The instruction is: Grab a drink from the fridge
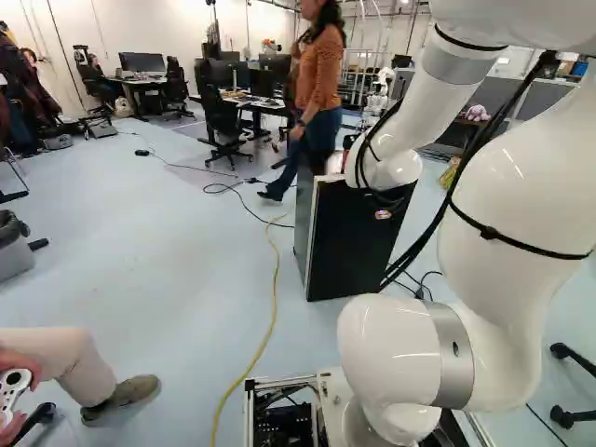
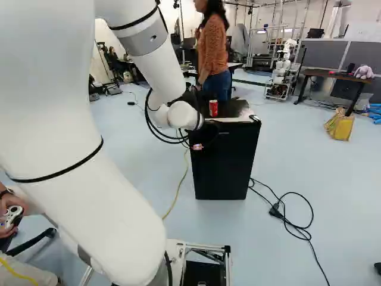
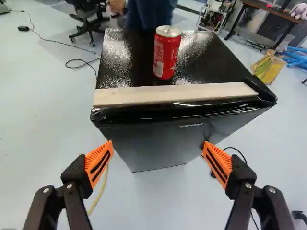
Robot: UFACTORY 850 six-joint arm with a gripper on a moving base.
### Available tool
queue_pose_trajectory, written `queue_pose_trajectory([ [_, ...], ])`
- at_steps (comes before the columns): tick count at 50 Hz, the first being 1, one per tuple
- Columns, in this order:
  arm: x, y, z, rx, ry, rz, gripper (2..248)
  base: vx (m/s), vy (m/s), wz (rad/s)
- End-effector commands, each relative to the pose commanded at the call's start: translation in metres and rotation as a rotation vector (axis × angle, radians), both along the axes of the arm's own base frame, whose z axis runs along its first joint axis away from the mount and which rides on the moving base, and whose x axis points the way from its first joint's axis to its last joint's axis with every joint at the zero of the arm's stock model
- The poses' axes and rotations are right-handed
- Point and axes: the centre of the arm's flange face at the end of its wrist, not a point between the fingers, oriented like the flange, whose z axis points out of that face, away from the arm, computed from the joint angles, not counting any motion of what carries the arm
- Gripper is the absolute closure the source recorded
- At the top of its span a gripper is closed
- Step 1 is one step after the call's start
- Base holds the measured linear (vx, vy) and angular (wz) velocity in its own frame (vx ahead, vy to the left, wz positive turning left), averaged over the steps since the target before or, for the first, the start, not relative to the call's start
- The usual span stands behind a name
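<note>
In the right base view my gripper (image 2: pixel 197 146) is mostly hidden by the wrist, at the front of a small black fridge (image 2: pixel 229 164). The same fridge stands beyond the wrist in the left base view. From the wrist, the gripper (image 3: pixel 158 155) shows wide open, both orange-padded fingers apart with nothing held between them. Ahead of it is the fridge front (image 3: pixel 163 139), its door looking closed, with a pale strip (image 3: pixel 172 94) along the top front edge. A red can (image 3: pixel 167 51) stands upright on the fridge top. The fridge's inside is hidden.
A person (image 1: pixel 321 88) stands close behind the fridge. Black cables (image 2: pixel 292 223) lie on the floor to its right, and a yellow cable (image 1: pixel 272 307) runs along its left. Desks and chairs (image 1: pixel 223 121) are farther back, as is another robot (image 2: pixel 284 62). A seated person's leg (image 1: pixel 74 363) is at the left.
</note>
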Motion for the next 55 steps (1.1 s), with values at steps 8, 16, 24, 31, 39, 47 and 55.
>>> queue_pose_trajectory([
  [8,0.001,0.000,0.005,-0.007,-0.061,0.004,3,0.000,0.000,0.000],
  [16,0.005,0.000,0.010,-0.015,-0.123,0.011,3,0.000,0.000,0.000],
  [24,0.016,0.000,0.014,-0.021,-0.181,0.020,3,0.000,0.000,0.000],
  [31,0.028,-0.001,0.017,-0.020,-0.211,0.021,3,0.000,0.000,0.000],
  [39,0.044,0.001,0.017,-0.009,-0.226,0.010,3,0.000,0.000,0.000],
  [47,0.059,0.002,0.017,0.010,-0.236,-0.015,3,0.000,0.000,0.000],
  [55,0.075,0.004,0.017,0.033,-0.246,-0.050,3,0.000,0.000,0.000],
])
